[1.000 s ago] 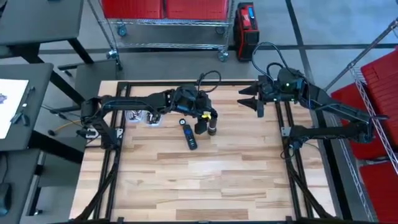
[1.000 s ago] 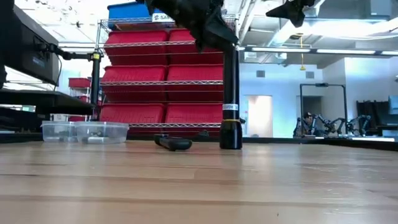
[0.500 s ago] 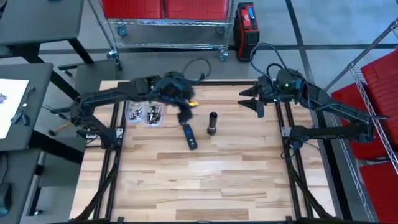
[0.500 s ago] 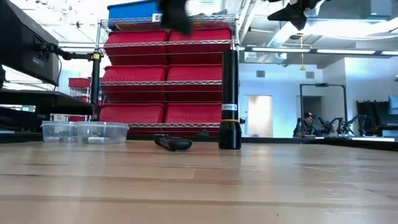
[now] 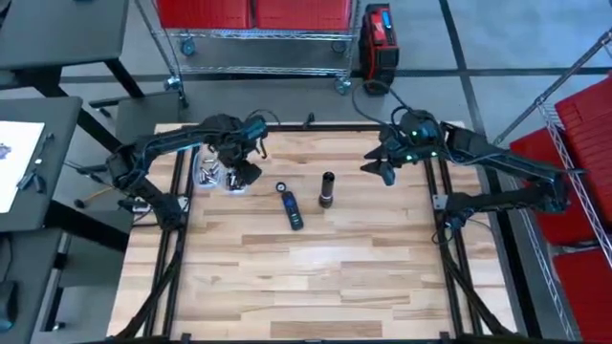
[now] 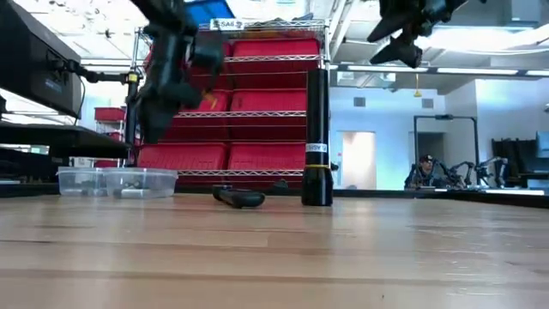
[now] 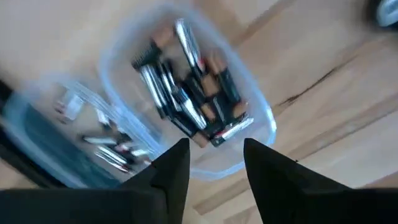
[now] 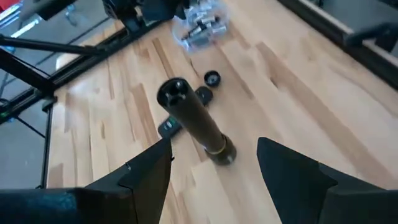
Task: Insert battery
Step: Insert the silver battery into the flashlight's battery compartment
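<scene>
- Left gripper [image 7: 211, 163] hangs over the clear tub of batteries [image 7: 193, 112], fingers parted a little, holding nothing.
- Right gripper [image 8: 214, 165] hovers above the table, spread wide and empty.
- Flashlight body [image 5: 327, 189] stands upright mid-table, its cap [image 5: 281, 187] lying beside a dark remote-like piece [image 5: 291, 209].

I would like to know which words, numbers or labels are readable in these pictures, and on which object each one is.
"SA...": white label on the top edge of the shelf rack; only the first letters show, the rest is too blurred.
White label band on the upright flashlight: print too small to read.
Batteries in the clear container: markings blurred, unreadable.
Nothing else carries legible text.
</scene>
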Motion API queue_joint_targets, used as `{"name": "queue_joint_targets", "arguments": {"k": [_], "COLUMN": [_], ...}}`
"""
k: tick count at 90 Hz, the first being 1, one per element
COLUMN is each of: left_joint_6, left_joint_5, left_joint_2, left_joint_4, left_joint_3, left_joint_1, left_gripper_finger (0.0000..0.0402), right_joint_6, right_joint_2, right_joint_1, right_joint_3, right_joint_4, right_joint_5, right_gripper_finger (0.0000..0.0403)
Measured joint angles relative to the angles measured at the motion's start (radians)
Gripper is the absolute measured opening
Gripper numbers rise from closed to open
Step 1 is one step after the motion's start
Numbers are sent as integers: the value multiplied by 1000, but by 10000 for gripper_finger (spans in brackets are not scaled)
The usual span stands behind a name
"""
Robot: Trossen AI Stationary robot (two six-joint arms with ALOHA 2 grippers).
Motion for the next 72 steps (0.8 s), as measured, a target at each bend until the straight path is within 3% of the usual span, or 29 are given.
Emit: {"name": "queue_joint_targets", "arguments": {"k": [18, 60, 72], "left_joint_6": [-57, -55, -42], "left_joint_5": [-2, -10, -9], "left_joint_2": [0, -2, -4], "left_joint_4": [113, 405, 427], "left_joint_3": [-141, -324, -342], "left_joint_1": [39, 74, 73], "left_gripper_finger": [129, 128, 104], "right_joint_6": [7, 25, 26], "right_joint_2": [-1, -1, -1], "right_joint_1": [0, 1, 0], "right_joint_3": [0, 0, 0], "right_joint_4": [1, 8, 8], "right_joint_5": [0, 1, 1], "right_gripper_finger": [226, 226, 226]}}
